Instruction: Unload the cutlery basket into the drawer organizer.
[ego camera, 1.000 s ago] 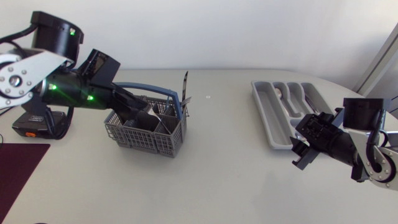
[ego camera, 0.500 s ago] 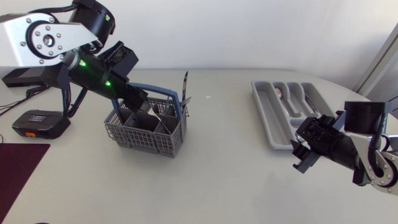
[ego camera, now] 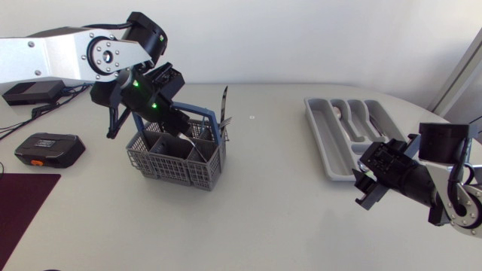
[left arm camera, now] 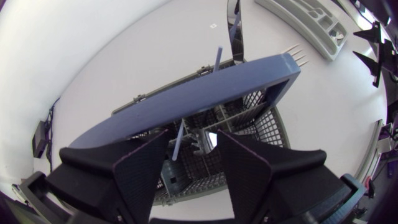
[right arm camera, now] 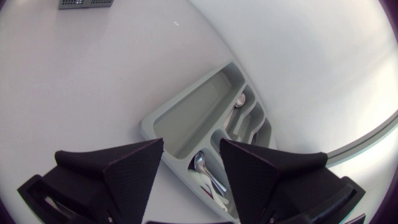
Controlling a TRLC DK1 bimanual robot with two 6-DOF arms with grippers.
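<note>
The grey cutlery basket [ego camera: 177,156] with a blue handle [left arm camera: 205,93] stands left of centre. A knife [ego camera: 224,104] and a fork [ego camera: 227,120] stick up from its right end. My left gripper [ego camera: 176,126] hangs open over the basket's rear compartments. In the left wrist view a thin bluish utensil handle [left arm camera: 177,140] rises between the fingers [left arm camera: 144,171] without touching them. The grey drawer organizer [ego camera: 331,147] lies at the right, with spoons [right arm camera: 206,169] in its narrow slots. My right gripper [ego camera: 369,184] stands open near the organizer's front end, holding nothing.
A black and orange device [ego camera: 47,149] lies at the table's left, a dark red mat [ego camera: 22,202] at the front left corner. Another black box [ego camera: 30,92] and cables sit at the back left. Bare tabletop separates basket and organizer.
My left arm has swung up and rightward, tipping its gripper down over the basket, and its fingers have drawn somewhat closer. The right arm has barely moved.
</note>
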